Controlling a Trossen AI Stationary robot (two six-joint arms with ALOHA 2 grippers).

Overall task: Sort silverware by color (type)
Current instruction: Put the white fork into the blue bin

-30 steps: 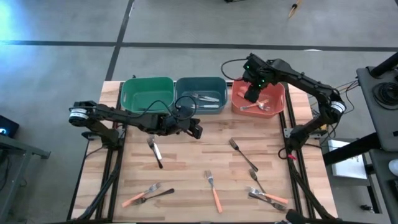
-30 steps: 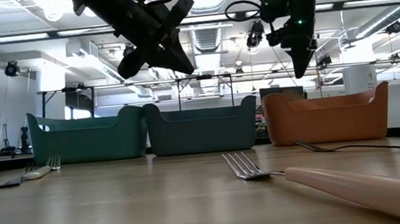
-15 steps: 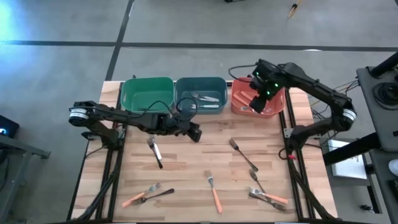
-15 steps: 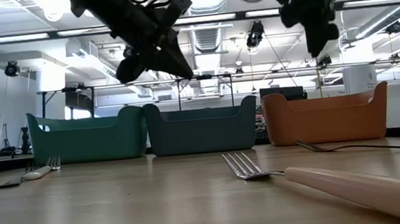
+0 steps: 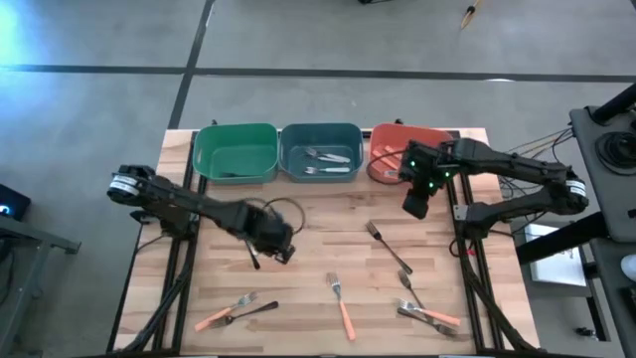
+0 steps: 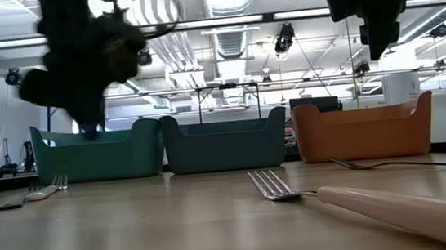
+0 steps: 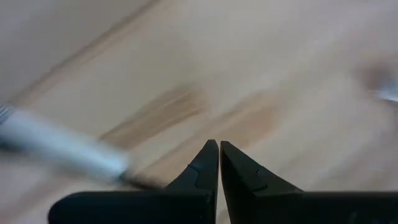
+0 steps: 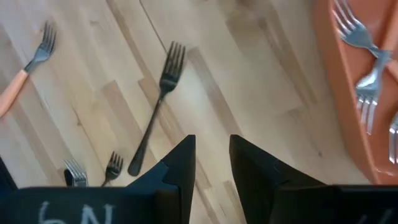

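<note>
Left end effector (image 5: 278, 245) is down over the white-handled fork (image 5: 248, 242), well out from the green bin (image 5: 236, 151). In the left wrist view the fingers are closed tip to tip with nothing between them; the pale handle (image 7: 59, 147) lies just beside them, not gripped.

Right end effector (image 5: 416, 196) hangs just off the orange bin (image 5: 383, 159), fingers parted a little, empty. In its wrist view the nearest piece is the dark fork (image 8: 157, 104), lying flat on the counter (image 5: 328, 239).

Where things are:
- Silver pieces already sit in the grey-blue bin (image 5: 320, 149) and the orange bin.
- A dark piece lies in the green bin; the rest lie loose on the counter, well away from the bins: an orange-handled fork (image 5: 341, 302) towards the near edge, a pair (image 5: 235, 310) at the near left, a cluster (image 5: 422, 311) at the near right.

Handling, my read:
- Forks are light, rigid and thin, likely slick on the wood.
- They lie flat, so there's little height to pinch; expect them to skate or pivot.
- You want to open wide, straddle the handle crosswise near mid-length, not the tines.
- Plastic-looking handles are thicker and should give better purchase than bare metal.
</note>
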